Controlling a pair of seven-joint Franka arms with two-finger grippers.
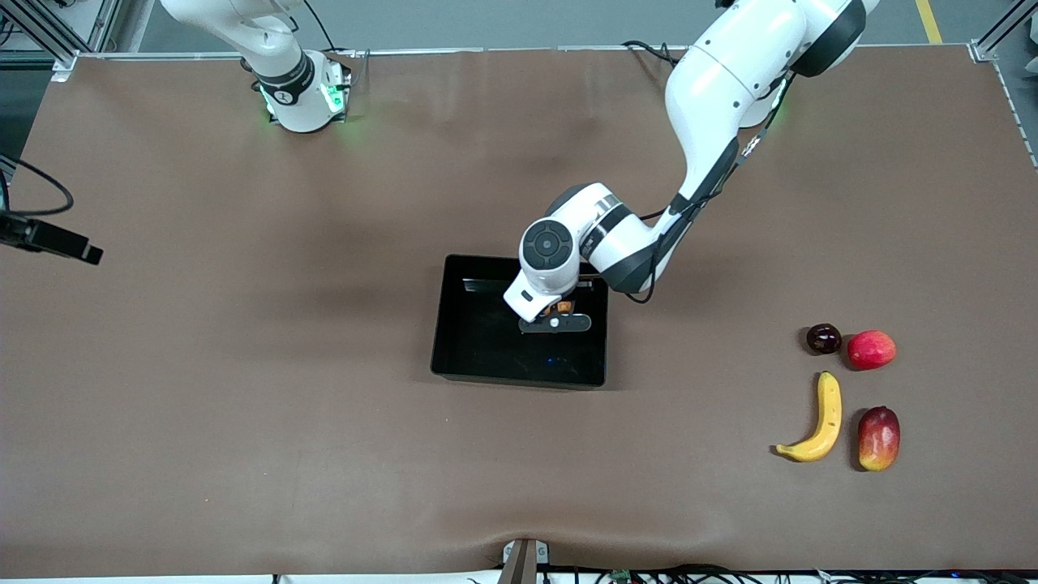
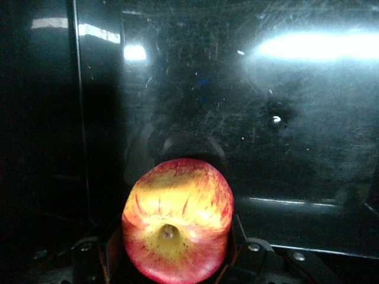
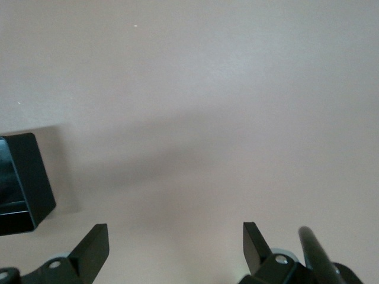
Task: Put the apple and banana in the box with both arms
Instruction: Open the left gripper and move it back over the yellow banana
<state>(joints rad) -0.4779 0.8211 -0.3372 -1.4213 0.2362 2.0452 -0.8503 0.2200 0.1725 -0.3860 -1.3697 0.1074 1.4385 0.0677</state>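
Note:
My left gripper (image 1: 555, 318) hangs low inside the box (image 1: 478, 341), a shallow glossy black bin at the table's middle. It is shut on the apple (image 2: 176, 219), red with yellow streaks, its dimple facing the left wrist camera. The box's scratched floor (image 2: 266, 89) lies just under the apple. From the front only a sliver of the apple (image 1: 560, 307) shows under the wrist. The banana (image 1: 823, 422) lies on the table toward the left arm's end. My right gripper (image 3: 176, 234) is open over bare table, with nothing between its fingers and a corner of the box (image 3: 23, 177) beside it.
Three other fruits lie around the banana: a dark round one (image 1: 824, 338), a pinkish-red round one (image 1: 871, 349) and a red-yellow elongated one (image 1: 879, 438). My black right gripper juts in at the right arm's end.

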